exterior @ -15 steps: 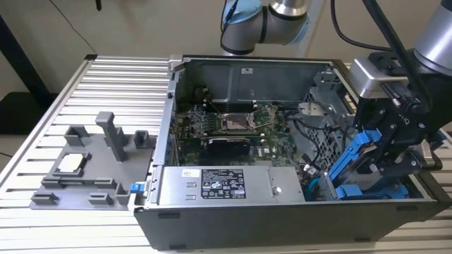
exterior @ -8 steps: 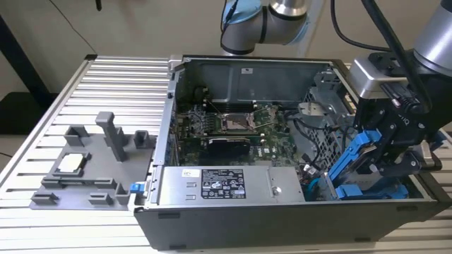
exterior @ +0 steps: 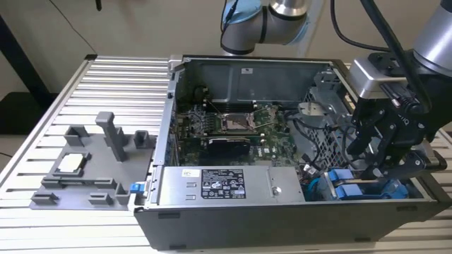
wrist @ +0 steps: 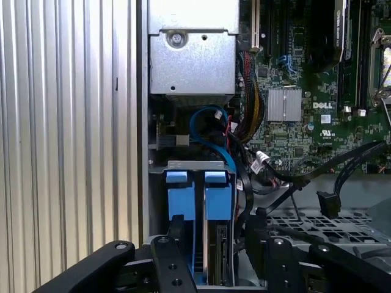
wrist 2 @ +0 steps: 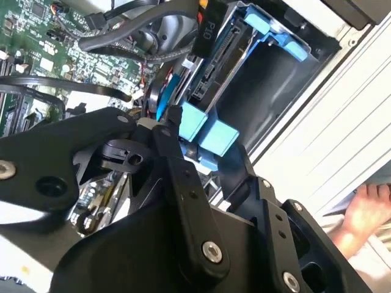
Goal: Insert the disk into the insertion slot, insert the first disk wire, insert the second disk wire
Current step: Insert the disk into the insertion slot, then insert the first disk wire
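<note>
Tool (exterior: 380,168) above disk (wrist: 219,198) at insertion slot (wrist: 195,165); grip state cannot be told. Keep rails sq., press straight, avoid blue cable (wrist: 208,119).

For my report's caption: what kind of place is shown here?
Likely a robotics lab workbench: an open desktop computer case lies on a slotted aluminium table, and a robot arm reaches into it.

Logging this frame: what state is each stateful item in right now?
Computer case: side panel off, interior exposed.
Drive cage: holds two carriers.
Blue carriers: seated side by side.
Black cable plug: unplugged, loose.
End effector: open, low over the carriers.
</note>
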Motion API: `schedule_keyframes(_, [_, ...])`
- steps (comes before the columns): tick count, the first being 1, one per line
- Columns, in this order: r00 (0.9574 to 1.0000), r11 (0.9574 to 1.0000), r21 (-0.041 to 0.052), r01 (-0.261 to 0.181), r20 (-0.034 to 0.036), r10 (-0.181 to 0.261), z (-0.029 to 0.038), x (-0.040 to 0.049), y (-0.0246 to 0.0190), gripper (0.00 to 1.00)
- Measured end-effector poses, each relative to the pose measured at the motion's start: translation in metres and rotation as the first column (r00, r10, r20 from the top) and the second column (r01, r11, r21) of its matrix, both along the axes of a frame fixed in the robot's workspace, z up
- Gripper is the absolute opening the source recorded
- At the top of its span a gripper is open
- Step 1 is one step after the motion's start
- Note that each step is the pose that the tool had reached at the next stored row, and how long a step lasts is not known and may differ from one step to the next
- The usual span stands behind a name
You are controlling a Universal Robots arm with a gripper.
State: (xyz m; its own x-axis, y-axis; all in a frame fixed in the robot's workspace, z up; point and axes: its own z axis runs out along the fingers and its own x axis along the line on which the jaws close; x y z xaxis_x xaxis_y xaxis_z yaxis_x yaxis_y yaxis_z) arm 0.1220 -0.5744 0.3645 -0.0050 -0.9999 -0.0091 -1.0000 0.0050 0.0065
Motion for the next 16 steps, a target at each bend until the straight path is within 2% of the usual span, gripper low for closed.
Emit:
schedule_keyframes(4, [1.0, 1.0, 0.0002, 0.0, 0.0, 0.0, 0.0028, 0.0, 0.0, 0.53])
schedule_keyframes(10, [1.0, 1.0, -0.0033, 0.0, -0.0001, 0.0, 0.0179, 0.0, 0.0001, 0.53])
schedule_keyframes(12, [1.0, 1.0, -0.004, 0.0, 0.0002, 0.0, 0.0205, 0.0, 0.0004, 0.53])
schedule_keyframes(13, [1.0, 1.0, -0.004, 0.0, 0.0049, 0.0, 0.0208, 0.0, 0.0006, 0.53])
schedule_keyframes(14, [0.9999, 1.0, -0.0031, 0.0, 0.0167, 0.0, 0.0208, 0.0001, 0.0006, 0.53])
schedule_keyframes(15, [0.9995, 1.0, -0.0013, 0.0, 0.0303, 0.0, 0.0208, 0.0, 0.0006, 0.53])
schedule_keyframes(16, [0.9988, 1.0, 0.0019, 0.0, 0.0482, 0.0, 0.0208, -0.0001, 0.0006, 0.53])
